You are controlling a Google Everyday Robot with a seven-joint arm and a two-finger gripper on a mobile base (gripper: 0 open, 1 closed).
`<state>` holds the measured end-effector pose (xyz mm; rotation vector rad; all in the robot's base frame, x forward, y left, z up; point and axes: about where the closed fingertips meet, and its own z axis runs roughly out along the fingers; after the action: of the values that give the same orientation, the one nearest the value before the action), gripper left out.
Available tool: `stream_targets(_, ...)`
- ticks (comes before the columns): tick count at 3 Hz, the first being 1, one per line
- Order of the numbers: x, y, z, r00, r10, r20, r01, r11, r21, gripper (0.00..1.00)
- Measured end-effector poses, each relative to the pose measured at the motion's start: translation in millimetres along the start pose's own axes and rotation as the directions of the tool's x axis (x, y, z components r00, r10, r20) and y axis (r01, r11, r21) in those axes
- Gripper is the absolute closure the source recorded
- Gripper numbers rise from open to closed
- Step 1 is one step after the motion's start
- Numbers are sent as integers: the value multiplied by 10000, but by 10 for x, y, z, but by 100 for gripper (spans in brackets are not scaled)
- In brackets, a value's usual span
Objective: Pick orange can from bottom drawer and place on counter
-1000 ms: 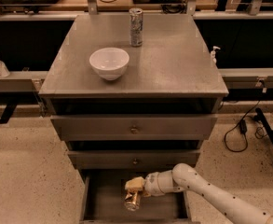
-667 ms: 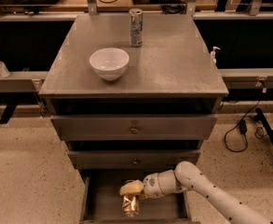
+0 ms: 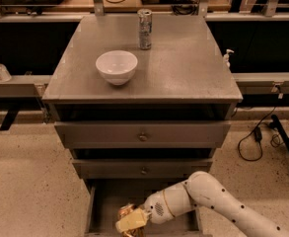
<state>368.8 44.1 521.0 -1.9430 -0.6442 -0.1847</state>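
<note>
The orange can (image 3: 126, 212) shows as a copper shape over the open bottom drawer (image 3: 104, 204), at the lower edge of the camera view. My gripper (image 3: 132, 222) reaches over the drawer from the right, its cream fingers right over and around the can. Most of the can is hidden by the fingers. The counter (image 3: 183, 68) is the grey metal top of the cabinet above.
A white bowl (image 3: 116, 66) and a tall slim silver can (image 3: 144, 28) stand on the counter. Two upper drawers with round knobs (image 3: 142, 137) are pushed in. My white arm (image 3: 218, 201) crosses the drawer's right side. Cables lie on the floor at right.
My gripper has moved left and up, holding the orange can. The can has moved with it.
</note>
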Motion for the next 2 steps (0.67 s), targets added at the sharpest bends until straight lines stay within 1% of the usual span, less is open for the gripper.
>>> stream_targets(1,-131,-677,-112,9791,-2032,-91,2032,9791,-58,100)
stream_targets(2,-143,-790,-159,9712,-2369,-244,2367,9715,-118,100)
